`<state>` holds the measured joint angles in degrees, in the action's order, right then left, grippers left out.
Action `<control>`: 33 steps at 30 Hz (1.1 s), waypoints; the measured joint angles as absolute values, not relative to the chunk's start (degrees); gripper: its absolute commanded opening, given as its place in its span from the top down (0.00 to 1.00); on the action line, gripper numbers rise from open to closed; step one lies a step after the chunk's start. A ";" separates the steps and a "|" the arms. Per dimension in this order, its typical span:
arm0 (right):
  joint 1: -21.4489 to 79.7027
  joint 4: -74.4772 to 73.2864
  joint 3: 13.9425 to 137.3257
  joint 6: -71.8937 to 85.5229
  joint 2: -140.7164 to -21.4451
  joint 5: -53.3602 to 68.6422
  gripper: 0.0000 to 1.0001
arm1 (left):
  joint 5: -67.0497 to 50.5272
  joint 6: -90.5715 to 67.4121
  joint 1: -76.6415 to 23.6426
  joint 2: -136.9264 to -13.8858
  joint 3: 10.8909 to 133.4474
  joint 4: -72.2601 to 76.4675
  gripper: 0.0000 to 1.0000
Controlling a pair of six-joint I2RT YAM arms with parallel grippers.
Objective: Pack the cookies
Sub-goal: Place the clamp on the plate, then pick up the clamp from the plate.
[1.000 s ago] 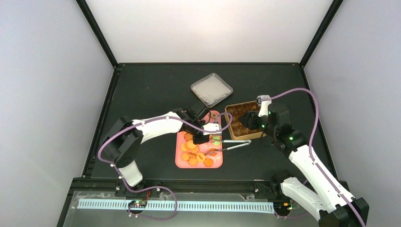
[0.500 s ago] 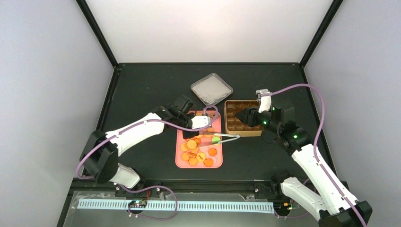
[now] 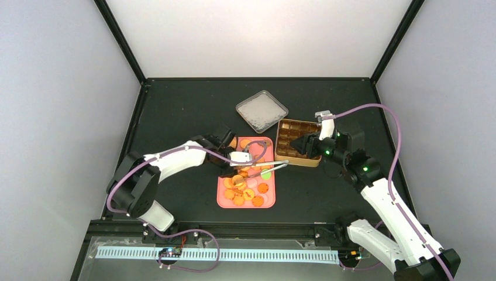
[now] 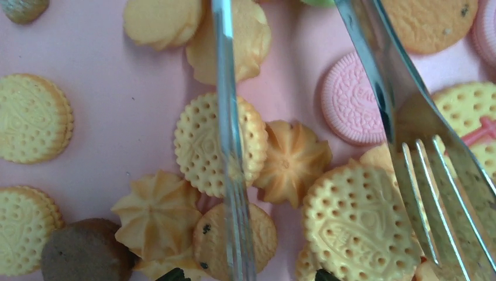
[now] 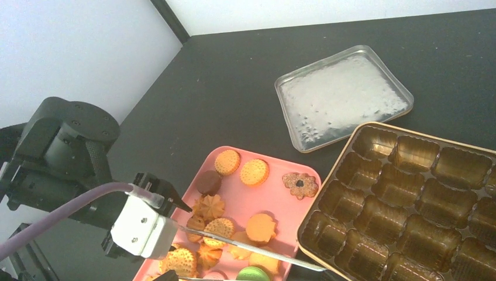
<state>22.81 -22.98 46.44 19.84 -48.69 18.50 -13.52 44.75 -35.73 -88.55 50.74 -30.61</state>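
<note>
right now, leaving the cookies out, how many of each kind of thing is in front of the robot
pink tray: 1
gold box: 1
silver lid: 1
metal tongs: 1
total: 4
</note>
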 measured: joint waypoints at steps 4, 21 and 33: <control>22.81 -22.98 46.46 19.84 -48.69 18.63 0.36 | -14.96 44.82 -35.83 -90.50 55.27 -32.45 0.41; 22.81 -23.40 46.61 19.84 -49.23 19.18 0.39 | -20.60 44.82 -39.09 -102.78 68.93 -36.88 0.56; 22.81 -23.70 47.20 20.03 -49.32 19.68 0.46 | -20.56 43.35 -40.86 -104.33 69.19 -35.51 0.90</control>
<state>22.81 -23.70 47.20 20.03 -49.32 19.68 -20.56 43.35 -40.86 -104.33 69.19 -35.51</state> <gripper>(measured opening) 0.550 0.229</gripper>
